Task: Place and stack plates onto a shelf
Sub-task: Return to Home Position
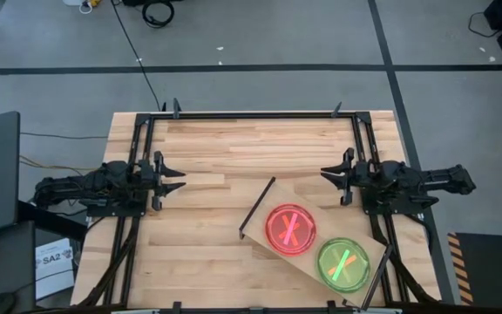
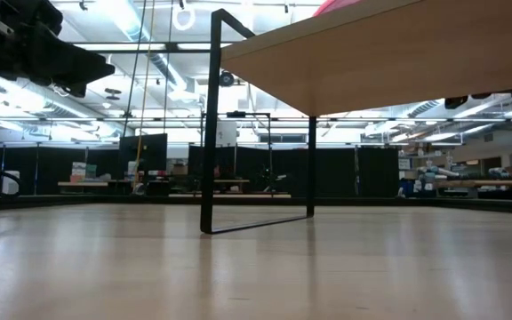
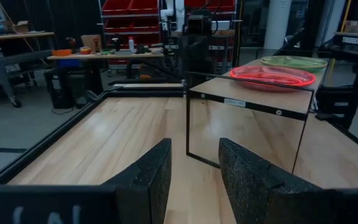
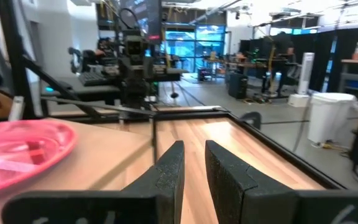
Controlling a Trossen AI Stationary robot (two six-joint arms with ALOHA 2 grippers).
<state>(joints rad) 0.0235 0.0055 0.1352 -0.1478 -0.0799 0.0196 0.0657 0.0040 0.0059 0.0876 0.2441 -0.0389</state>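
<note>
The shelf (image 1: 329,221), a light wooden board on thin black legs (image 2: 210,133), stands slantwise at the table's near right. A pink plate (image 1: 291,228) and a green plate (image 1: 344,263) lie flat on its top, side by side. Whether more plates lie under them I cannot tell. My left gripper (image 1: 179,180) hovers open at the table's left edge and points level toward the shelf (image 3: 229,93). Drawn back at the right edge, my right gripper (image 1: 325,174) is open by a narrow gap (image 4: 193,152), with the pink plate (image 4: 23,146) beside it. Neither gripper has anything between its fingers.
A black metal frame (image 1: 234,113) runs around the plank tabletop. Bare wood (image 1: 207,253) lies between the two arms and left of the shelf. In the low view the shelf's underside (image 2: 389,53) fills the upper right.
</note>
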